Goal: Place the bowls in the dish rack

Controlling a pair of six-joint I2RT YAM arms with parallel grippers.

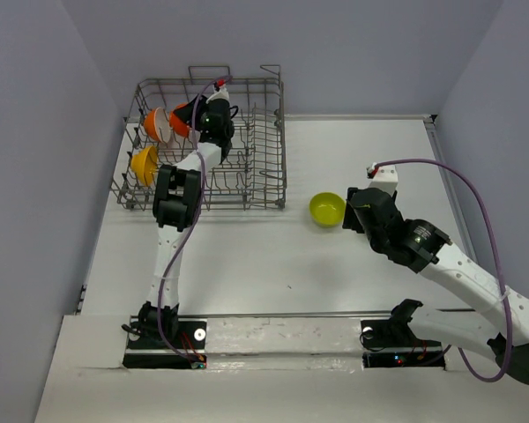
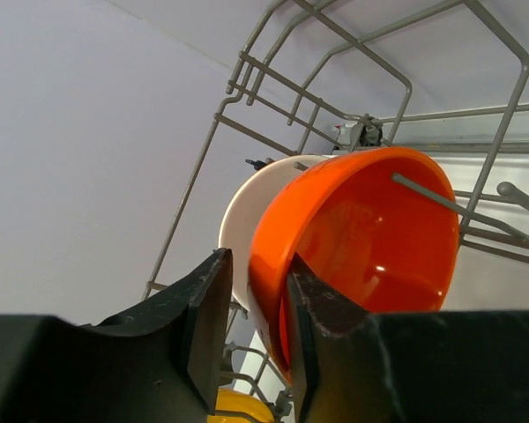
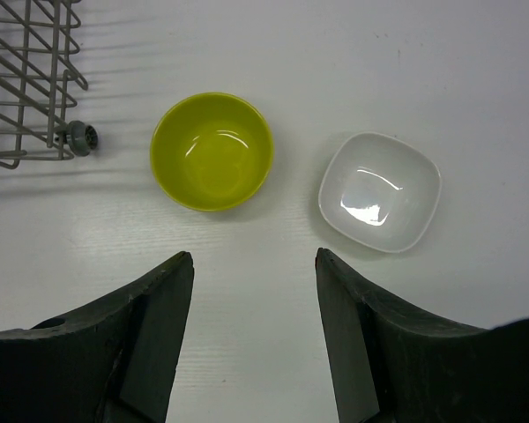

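Observation:
The grey wire dish rack [image 1: 266, 181] stands at the far left. My left gripper [image 1: 199, 115] reaches into it. In the left wrist view the red-orange bowl [image 2: 370, 238] stands on edge among the tines, its rim between my left gripper's [image 2: 257, 300] fingers. The right finger touches its inside; a gap separates the left finger from the rim, so the gripper is open. Behind it leans a white-faced bowl [image 2: 245, 211], and below is a yellow-orange bowl [image 2: 242, 407]. My right gripper [image 3: 254, 264] hangs open over the table, short of the lime green bowl [image 3: 212, 150] and the plain white bowl [image 3: 381, 190].
The rack's near right corner with a small wheel [image 3: 78, 137] lies left of the lime bowl. Purple walls close the table on the left, back and right. The right half of the rack holds only upright tines [image 1: 260, 150].

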